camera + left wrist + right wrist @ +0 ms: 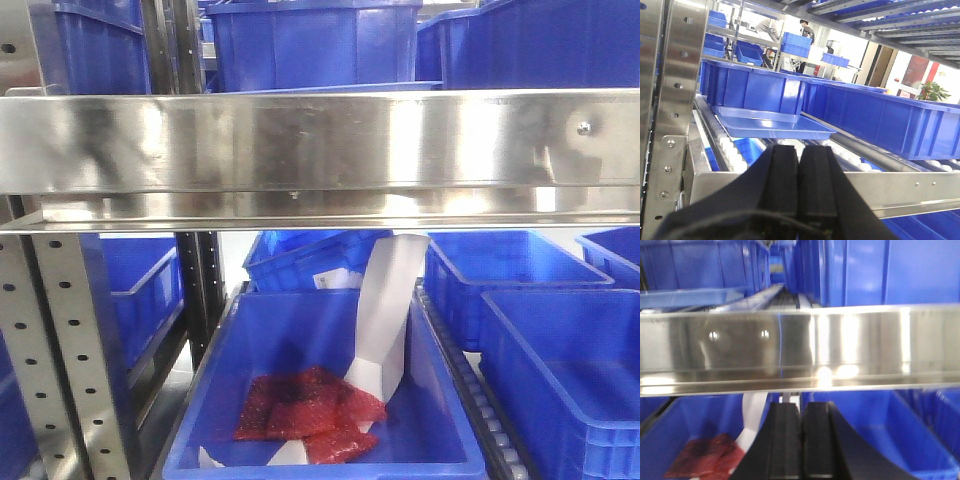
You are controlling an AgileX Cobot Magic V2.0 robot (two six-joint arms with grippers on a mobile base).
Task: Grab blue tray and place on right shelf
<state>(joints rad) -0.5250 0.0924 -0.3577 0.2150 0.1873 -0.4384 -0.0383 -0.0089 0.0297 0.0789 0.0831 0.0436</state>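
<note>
The wide, shallow, glossy light-blue plastic tray (771, 123) rests on white rollers of the stainless steel rack shelf (900, 192), at about twelve o'clock from the left gripper (799, 165), which sits low in the left wrist view with its black fingers (781, 185) pressed together on nothing and apart from the tray. The step in hand appears to be the approach: the fingers would need to part, pass over the shelf's shiny front lip, and close on the tray's near flared rim, which looks thin and slick. A deep, darker blue plastic bin (752, 90) stands touching or just behind the tray at eleven o'clock, and a long blue bin (880, 117) lies at two o'clock, narrowing the entry. The right gripper (800, 440) is likewise clenched and empty beneath a broad reflective steel lip (800, 347). Below, an open blue bin (310, 400) holds red packets (305, 412) and a white paper sleeve (385, 310).
</note>
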